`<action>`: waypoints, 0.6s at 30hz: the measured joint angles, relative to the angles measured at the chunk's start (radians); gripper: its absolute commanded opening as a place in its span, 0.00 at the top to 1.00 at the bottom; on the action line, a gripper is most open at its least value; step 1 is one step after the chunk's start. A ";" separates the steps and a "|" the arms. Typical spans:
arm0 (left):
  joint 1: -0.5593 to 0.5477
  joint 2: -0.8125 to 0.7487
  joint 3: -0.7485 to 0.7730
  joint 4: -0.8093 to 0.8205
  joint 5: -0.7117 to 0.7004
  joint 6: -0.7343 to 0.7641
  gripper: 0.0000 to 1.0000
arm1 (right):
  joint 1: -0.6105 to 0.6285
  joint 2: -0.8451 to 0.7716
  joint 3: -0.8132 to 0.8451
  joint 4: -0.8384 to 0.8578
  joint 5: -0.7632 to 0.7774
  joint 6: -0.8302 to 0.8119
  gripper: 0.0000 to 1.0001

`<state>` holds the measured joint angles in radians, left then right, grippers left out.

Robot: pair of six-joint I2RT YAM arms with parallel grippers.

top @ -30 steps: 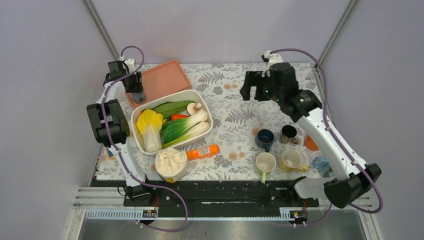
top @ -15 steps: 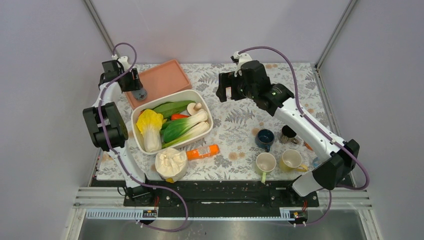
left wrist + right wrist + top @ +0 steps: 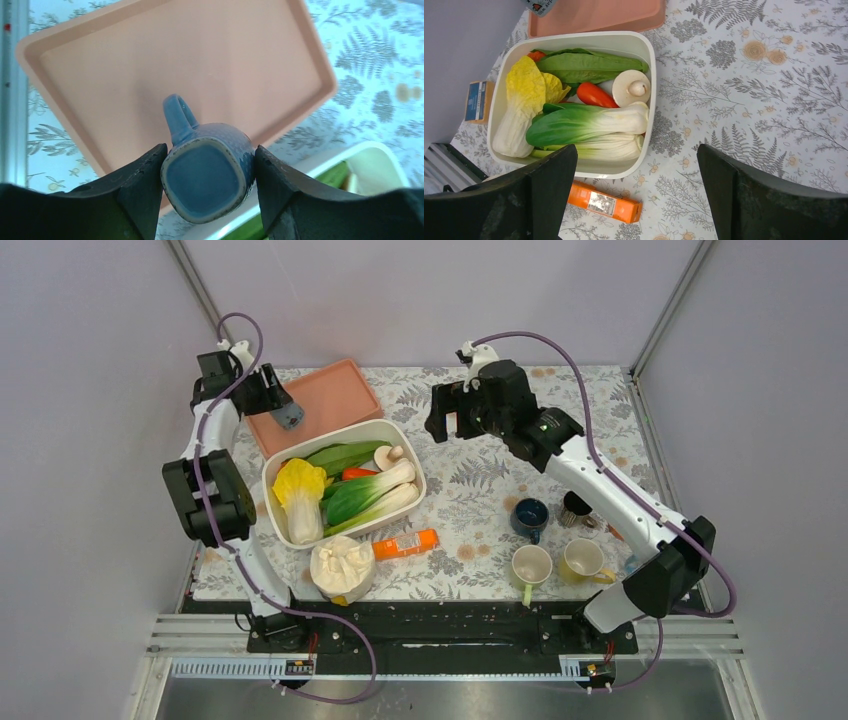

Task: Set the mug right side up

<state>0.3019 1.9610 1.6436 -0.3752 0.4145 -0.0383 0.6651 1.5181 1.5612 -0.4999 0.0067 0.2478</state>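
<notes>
Left fingers (image 3: pixel 142 180) clamped on the blue mug (image 3: pixel 207 172), I hold it above the pink tray (image 3: pixel 150 60), base toward my wrist, mouth toward the tray; right fingers (image 3: pixel 549 190) spread wide, empty.

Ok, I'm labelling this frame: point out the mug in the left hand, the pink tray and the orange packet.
mug (image 3: pixel 205 181), left wrist view, on its base, which faces the camera.
pink tray (image 3: pixel 200 50), left wrist view, on its bare floor.
orange packet (image 3: pixel 605 202), right wrist view, on its middle.
</notes>
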 measured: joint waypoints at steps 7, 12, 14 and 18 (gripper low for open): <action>-0.008 -0.121 0.007 -0.055 0.163 -0.122 1.00 | 0.060 0.026 -0.010 0.079 -0.050 -0.001 0.01; -0.047 -0.214 -0.008 -0.060 0.320 -0.225 1.00 | 0.132 0.033 -0.068 0.248 -0.101 0.004 0.01; -0.085 -0.260 -0.030 -0.064 0.374 -0.256 1.00 | 0.154 0.039 -0.096 0.348 -0.129 0.018 0.01; -0.171 -0.330 -0.066 -0.063 0.486 -0.338 1.00 | 0.173 0.058 -0.152 0.555 -0.159 0.081 0.02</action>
<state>0.1314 1.6310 1.5780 -0.4377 0.9005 -0.3759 0.8379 1.5764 1.4094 0.0555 -0.1520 0.3286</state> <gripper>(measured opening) 0.628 0.993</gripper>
